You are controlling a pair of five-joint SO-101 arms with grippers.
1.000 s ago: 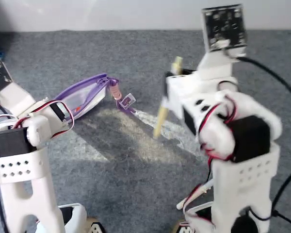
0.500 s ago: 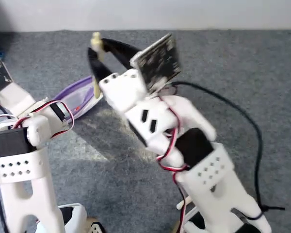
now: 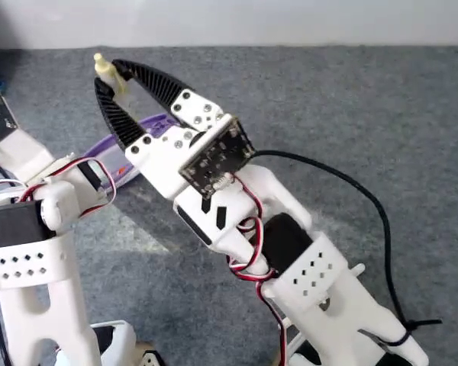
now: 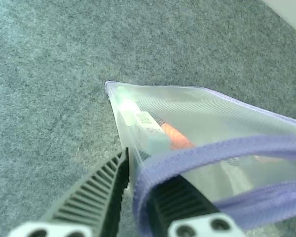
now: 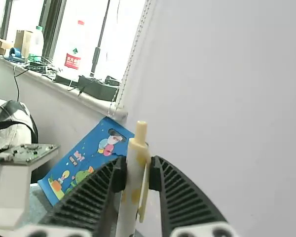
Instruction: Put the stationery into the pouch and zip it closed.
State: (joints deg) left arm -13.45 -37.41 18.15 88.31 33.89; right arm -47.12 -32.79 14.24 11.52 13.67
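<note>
Your right hand (image 3: pixel 111 78), clamped on the cream spotted plastic pen (image 3: pixel 104 67), has just swung above the clear purple-edged zip pouch (image 3: pixel 107 152). Your left hand (image 4: pixel 135 170) pinches the pouch's rim, so insertion looks next.

Most of pouch (image 3: pixel 111 156) behind right arm (image 3: pixel 214 191)

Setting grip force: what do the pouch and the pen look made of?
The pouch looks like clear, ribbed soft plastic, perhaps vinyl, since its contents show through; its purple trim looks woven. The pen seems to be smooth, pale yellow hard plastic.
</note>
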